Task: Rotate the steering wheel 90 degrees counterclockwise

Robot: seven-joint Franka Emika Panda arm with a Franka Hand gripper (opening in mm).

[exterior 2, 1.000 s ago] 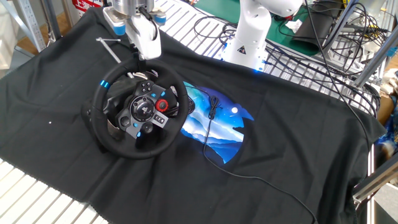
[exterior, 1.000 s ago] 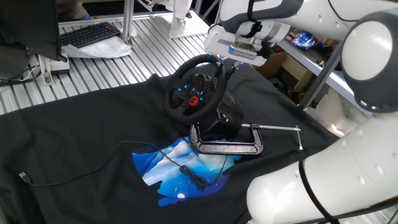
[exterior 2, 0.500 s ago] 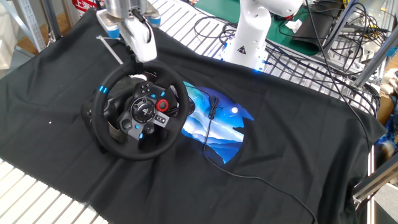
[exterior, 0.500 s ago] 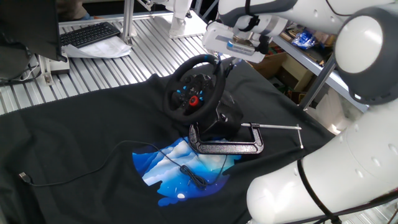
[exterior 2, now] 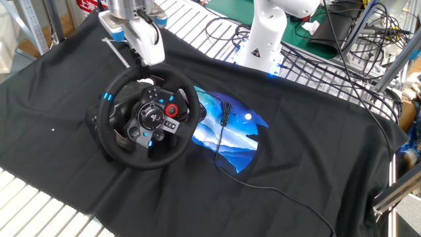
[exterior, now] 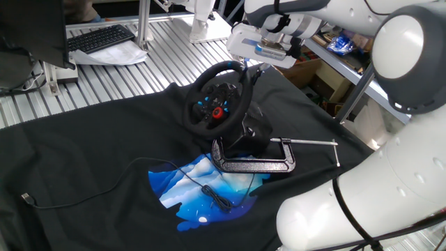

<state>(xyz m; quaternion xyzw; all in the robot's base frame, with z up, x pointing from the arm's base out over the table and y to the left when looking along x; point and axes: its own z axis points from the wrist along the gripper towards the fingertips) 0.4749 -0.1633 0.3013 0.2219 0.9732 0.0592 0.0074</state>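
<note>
The black steering wheel (exterior: pixel 216 104) stands tilted on its base on the black cloth; it also shows in the other fixed view (exterior 2: pixel 150 113). Its hub carries a red centre button (exterior 2: pixel 171 110) and blue buttons. The blue stripe mark (exterior 2: pixel 105 97) sits at the rim's upper left. My gripper (exterior 2: pixel 142 63) is at the top of the rim, its fingers closed around it; in one fixed view the gripper (exterior: pixel 249 68) is at the rim's upper right edge. The fingertips are partly hidden by the rim.
A metal C-clamp (exterior: pixel 254 162) with a long screw rod (exterior: pixel 310 143) holds the wheel's base; the rod (exterior 2: pixel 115 49) shows behind the gripper. A black cable (exterior: pixel 104 192) crosses the blue print (exterior 2: pixel 227 135). A white robot base (exterior 2: pixel 266 33) stands behind.
The gripper has moved along the rim's top, leftward in the other fixed view, and the wheel has turned with it: the blue stripe has dropped counterclockwise down the left side.
</note>
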